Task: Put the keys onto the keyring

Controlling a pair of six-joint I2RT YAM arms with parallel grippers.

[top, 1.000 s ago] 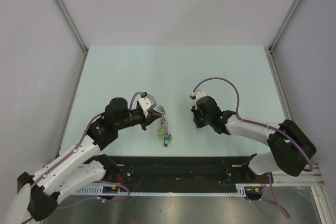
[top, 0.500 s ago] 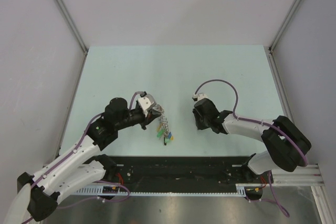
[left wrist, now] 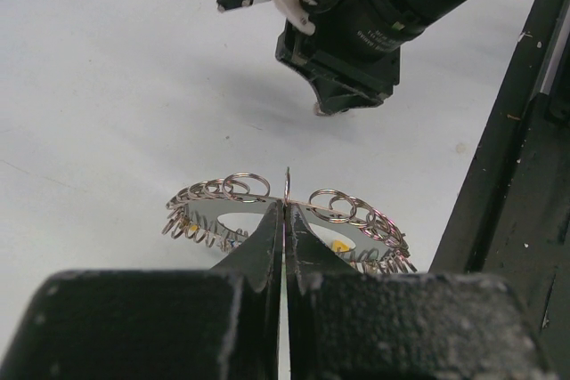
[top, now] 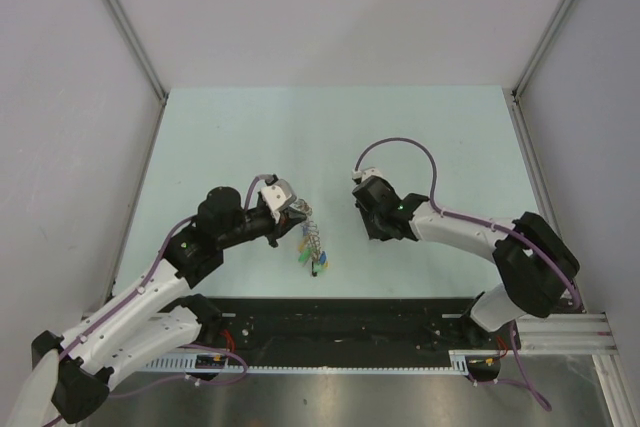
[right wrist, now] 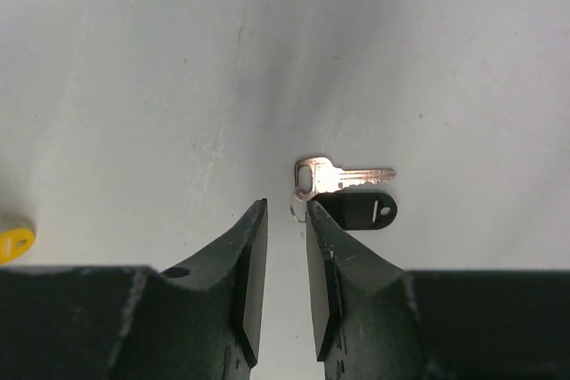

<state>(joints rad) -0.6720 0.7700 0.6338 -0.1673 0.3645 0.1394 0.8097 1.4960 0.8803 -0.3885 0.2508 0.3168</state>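
Keyring [left wrist: 233, 187] clamped in left jaws; right arm's lettering [left wrist: 376, 36] unreadable.

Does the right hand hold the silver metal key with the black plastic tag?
No, the silver key lies on the table, ahead of the right hand.

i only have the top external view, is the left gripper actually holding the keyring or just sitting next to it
observer: holding it. In the left wrist view the left gripper is shut on a thin wire of the keyring, with small loops fanning out on either side.
operator: and the right one, anything in it
observer: no. The right wrist view shows the right gripper open by a narrow gap, with nothing in the gap.
operator: so what is it over
observer: a silver key with a black tag lies flat on the table, just beyond its tips.
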